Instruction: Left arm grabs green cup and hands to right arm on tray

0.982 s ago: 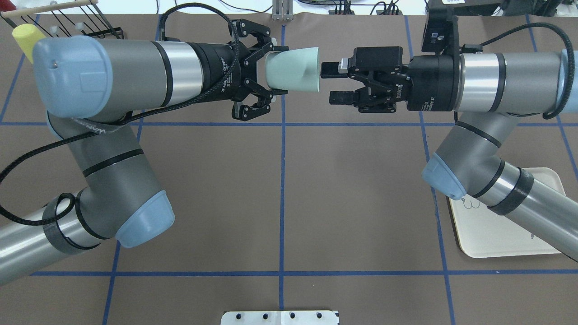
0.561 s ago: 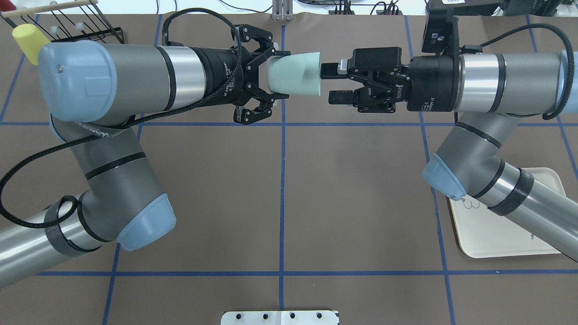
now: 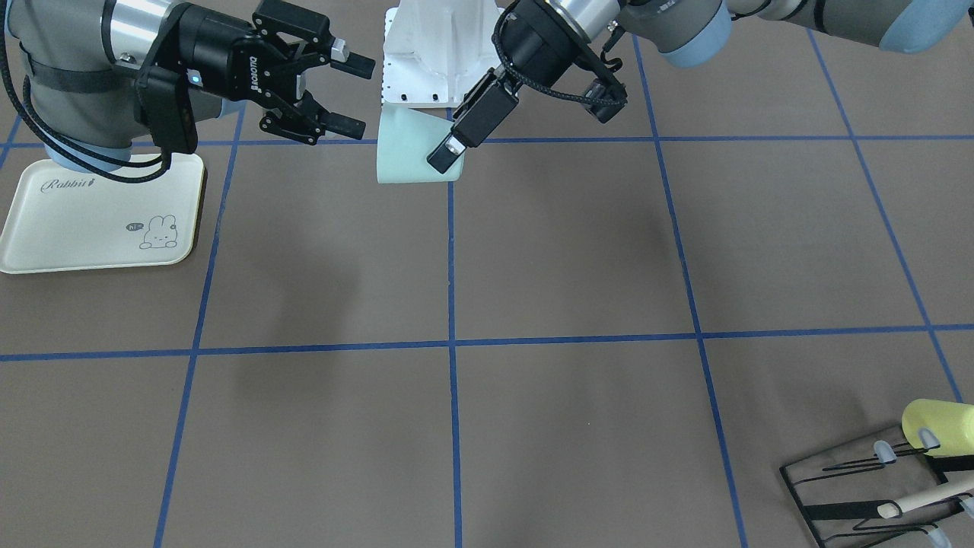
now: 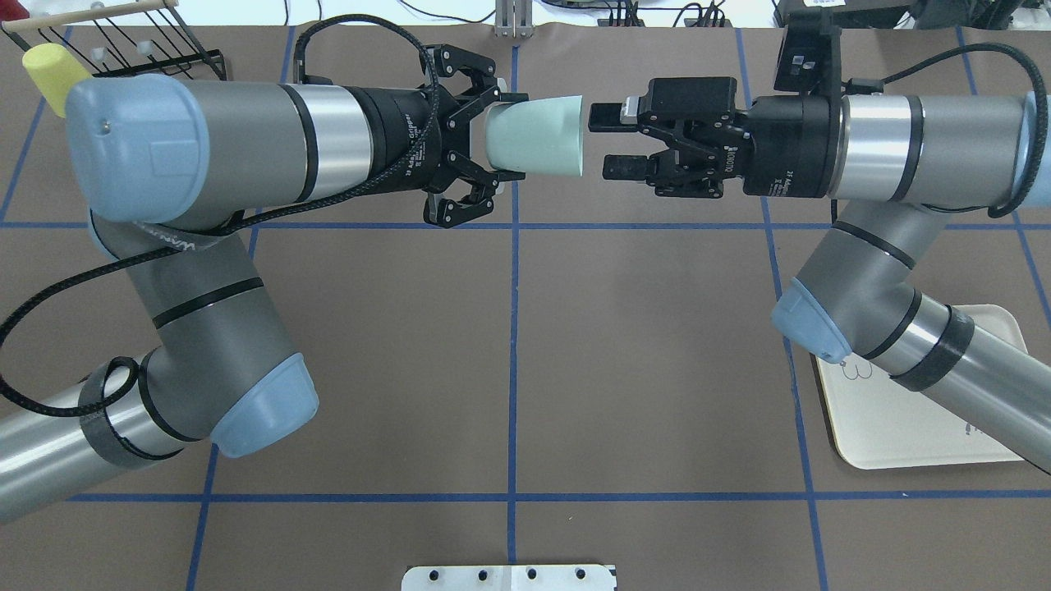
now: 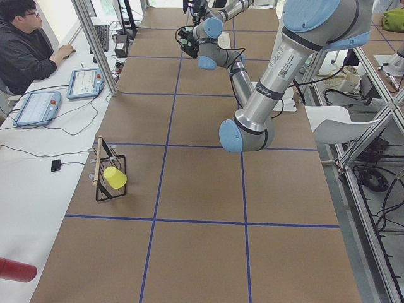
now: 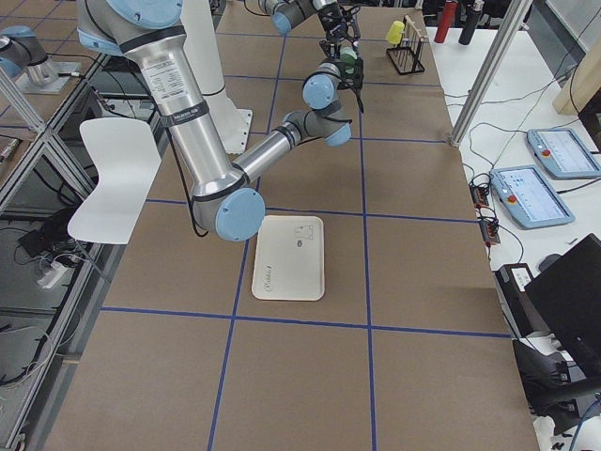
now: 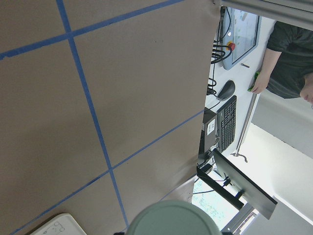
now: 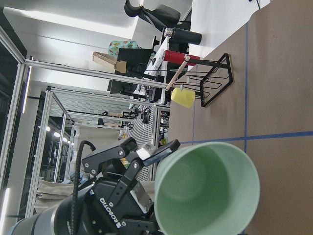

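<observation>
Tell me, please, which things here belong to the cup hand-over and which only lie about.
In the job: green cup, held by left gripper; open right gripper; tray.
Lying about: yellow cup; wire rack.

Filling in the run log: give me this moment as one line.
phase: handover | left gripper: shut on green cup, held level | right gripper: open, facing cup mouth, no grip | tray: empty

One camera looks down on the worktop (image 4: 640, 369) from one long side, another from the opposite; both share the green cup (image 4: 534, 135). Two distant end cameras look along the worktop; wrist cameras see the cup close.
</observation>
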Available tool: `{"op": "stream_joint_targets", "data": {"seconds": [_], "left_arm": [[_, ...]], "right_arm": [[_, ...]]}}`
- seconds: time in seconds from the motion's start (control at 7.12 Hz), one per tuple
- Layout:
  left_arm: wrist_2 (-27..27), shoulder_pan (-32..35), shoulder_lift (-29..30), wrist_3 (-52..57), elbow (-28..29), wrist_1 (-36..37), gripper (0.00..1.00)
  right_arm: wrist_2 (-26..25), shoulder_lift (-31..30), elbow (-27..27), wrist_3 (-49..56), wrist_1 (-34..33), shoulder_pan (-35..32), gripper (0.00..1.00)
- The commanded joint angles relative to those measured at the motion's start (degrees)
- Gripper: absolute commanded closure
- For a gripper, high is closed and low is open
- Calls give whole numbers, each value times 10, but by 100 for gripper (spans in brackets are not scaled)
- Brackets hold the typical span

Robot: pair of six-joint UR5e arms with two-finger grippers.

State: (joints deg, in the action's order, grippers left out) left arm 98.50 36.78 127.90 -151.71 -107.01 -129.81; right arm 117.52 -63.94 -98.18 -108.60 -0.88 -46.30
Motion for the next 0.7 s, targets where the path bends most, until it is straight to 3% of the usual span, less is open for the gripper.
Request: {"op": "stream_joint_targets", "data": {"seconds": [0.0,0.56], "left_arm": [[0,-2,1,-1,3,0,100],[0,-8,2,-5,3,0,100]], "right_arm": [[-10,1,0,0,0,-1,14],[-32,4,1,0,-1,0,14]]}}
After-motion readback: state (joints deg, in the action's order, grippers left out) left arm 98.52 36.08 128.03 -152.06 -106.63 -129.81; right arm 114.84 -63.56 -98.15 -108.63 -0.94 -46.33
